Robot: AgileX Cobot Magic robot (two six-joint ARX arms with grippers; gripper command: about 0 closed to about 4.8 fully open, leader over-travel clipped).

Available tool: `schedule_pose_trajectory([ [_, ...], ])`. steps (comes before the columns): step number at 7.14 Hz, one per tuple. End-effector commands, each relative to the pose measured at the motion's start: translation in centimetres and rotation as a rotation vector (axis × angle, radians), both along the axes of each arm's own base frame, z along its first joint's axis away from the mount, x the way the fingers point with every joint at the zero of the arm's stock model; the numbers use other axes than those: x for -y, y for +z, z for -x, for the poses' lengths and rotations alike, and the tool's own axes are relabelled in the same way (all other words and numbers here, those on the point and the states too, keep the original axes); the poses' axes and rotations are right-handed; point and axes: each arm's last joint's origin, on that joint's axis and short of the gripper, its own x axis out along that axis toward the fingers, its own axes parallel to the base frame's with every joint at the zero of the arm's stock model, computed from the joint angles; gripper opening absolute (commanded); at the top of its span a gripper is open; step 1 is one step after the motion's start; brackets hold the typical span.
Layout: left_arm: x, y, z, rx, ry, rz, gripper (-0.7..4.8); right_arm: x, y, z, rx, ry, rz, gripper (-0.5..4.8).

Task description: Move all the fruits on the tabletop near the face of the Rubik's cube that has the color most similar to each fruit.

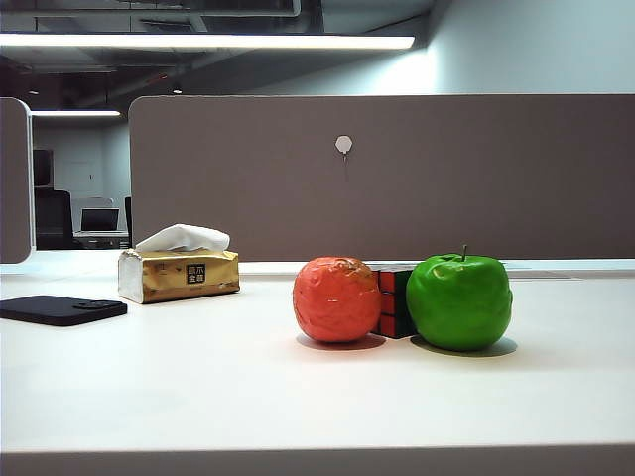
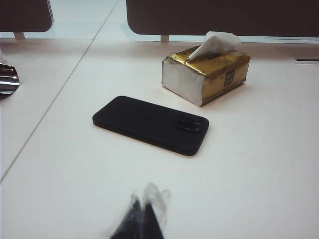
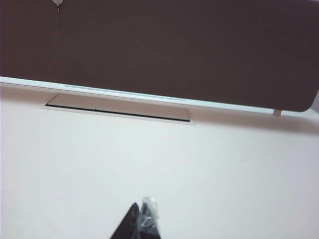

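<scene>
Near edge of the left wrist view: left pincer (image 2: pixel 141 219), tips pressed together, pinching nothing, well above the white worktop (image 2: pixel 259 164). Same deal with the right pincer (image 3: pixel 141 221), tips together over bare worktop. Further out from the left one: black phone (image 2: pixel 149 124) lying flat, then gold tissue box (image 2: pixel 207 74) with a tissue sticking up. Out in the exterior view: bumpy red-orange fruit (image 1: pixel 336 299) and green apple (image 1: pixel 459 301) flanking the Rubik's cube (image 1: pixel 395 300), both right up against it, red face showing between them. Brown partition (image 1: pixel 397 169) at the back.
</scene>
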Motion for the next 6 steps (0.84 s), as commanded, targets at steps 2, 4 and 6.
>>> schedule_pose_trajectory([
  [2, 0.0, 0.3, 0.0, 0.021, -0.012, 0.001, -0.05, 0.1, 0.0, 0.0, 0.000, 0.115, -0.071, 0.00],
  [4, 0.0, 0.3, 0.0, 0.021, -0.011, 0.008, -0.05, 0.9, 0.1, 0.0, 0.007, 0.109, -0.093, 0.00],
  [6, 0.0, 0.3, 0.0, 0.021, -0.011, 0.008, -0.05, 0.8, 0.1, 0.0, 0.007, 0.110, -0.094, -0.01],
])
